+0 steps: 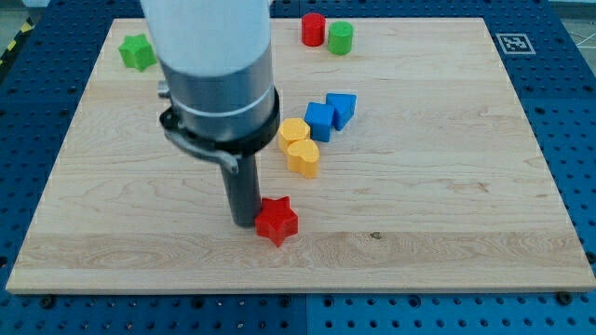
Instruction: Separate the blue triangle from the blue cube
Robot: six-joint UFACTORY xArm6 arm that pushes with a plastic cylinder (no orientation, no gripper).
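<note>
The blue cube (320, 121) sits near the board's middle, touching the blue triangle (342, 109) on its upper right side. My tip (245, 221) is at the lower end of the dark rod, well below and left of the two blue blocks. It stands right beside the red star (277, 221), at that block's left edge.
A yellow hexagon (293, 133) and a yellow heart-like block (303, 157) lie just left of and below the blue cube. A red cylinder (313, 30) and a green cylinder (340, 37) stand at the top. A green star (137, 52) lies at top left. The wooden board (447, 186) rests on a blue pegboard.
</note>
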